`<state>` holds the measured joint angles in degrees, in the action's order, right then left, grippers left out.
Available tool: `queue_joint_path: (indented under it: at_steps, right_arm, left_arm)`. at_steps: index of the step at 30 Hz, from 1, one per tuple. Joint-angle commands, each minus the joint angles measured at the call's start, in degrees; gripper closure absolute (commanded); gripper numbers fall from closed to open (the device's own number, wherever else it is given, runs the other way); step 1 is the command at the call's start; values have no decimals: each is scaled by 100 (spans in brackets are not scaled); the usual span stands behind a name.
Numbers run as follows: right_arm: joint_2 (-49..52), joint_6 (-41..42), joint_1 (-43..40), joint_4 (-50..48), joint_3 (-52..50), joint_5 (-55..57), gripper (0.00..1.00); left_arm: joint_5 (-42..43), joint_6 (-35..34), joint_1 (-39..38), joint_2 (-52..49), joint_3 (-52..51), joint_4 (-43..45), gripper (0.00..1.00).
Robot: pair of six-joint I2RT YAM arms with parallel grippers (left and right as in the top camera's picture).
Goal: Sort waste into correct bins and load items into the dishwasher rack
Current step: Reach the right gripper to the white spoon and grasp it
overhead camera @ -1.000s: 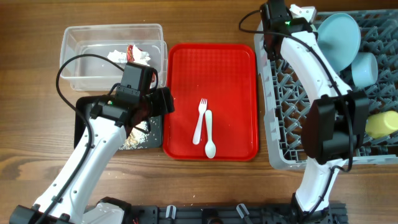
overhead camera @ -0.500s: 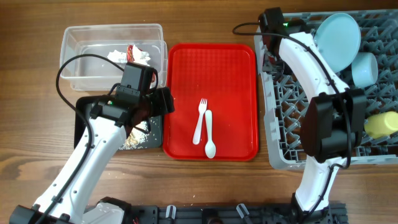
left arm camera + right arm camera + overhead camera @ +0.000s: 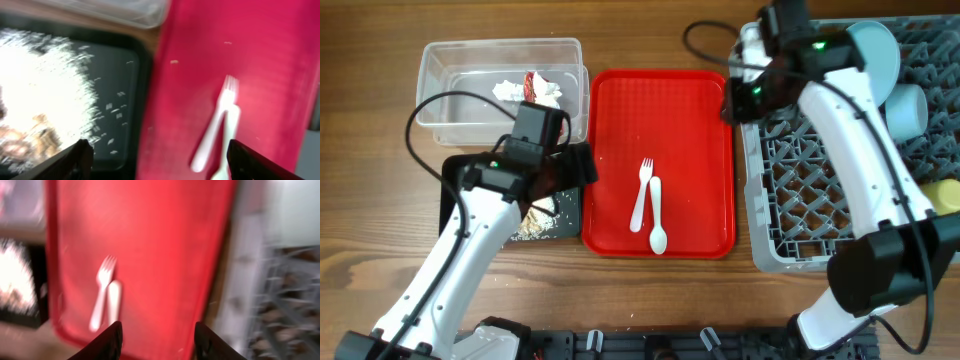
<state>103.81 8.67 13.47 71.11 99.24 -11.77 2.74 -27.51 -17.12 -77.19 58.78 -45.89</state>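
Wooden worktop [image 3: 370,250] carried: black tray [image 3: 568,205] partly beneath left tool [image 3: 582,165], clear tub [image 3: 500,45] beyond it, red tray [image 3: 690,150] between tools, grey rack [image 3: 790,190] just beside right tool [image 3: 735,100].

The right gripper [image 3: 738,98] has left the far left corner of the rack [image 3: 790,190] and has come nearer. It now hangs over the seam between the rack's left wall and the red tray [image 3: 660,110]. The arm has swung with it. Its dark elbow, which lay over the middle of the rack, now sits at the rack's near edge and further right. The arm now hides more of the plate [image 3: 878,50] and of the yellow cup [image 3: 946,195].
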Motion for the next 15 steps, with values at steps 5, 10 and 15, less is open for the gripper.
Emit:
queue_joint_path:
  at_steps: [5,10,15]
  right_arm:
    - [98,728,1482,-752,-1257,-439,49]
    - [98,1781,2461,-1637,-2479,461,48]
    - [352,1945,2686,-2063,-2887,640,48]
  left_arm:
    - [-219,-302,883,103,-4,-437,12]
    - [-219,-299,1178,103,-4,-479,9]
    - [-216,-302,1178,103,-4,-476,9]
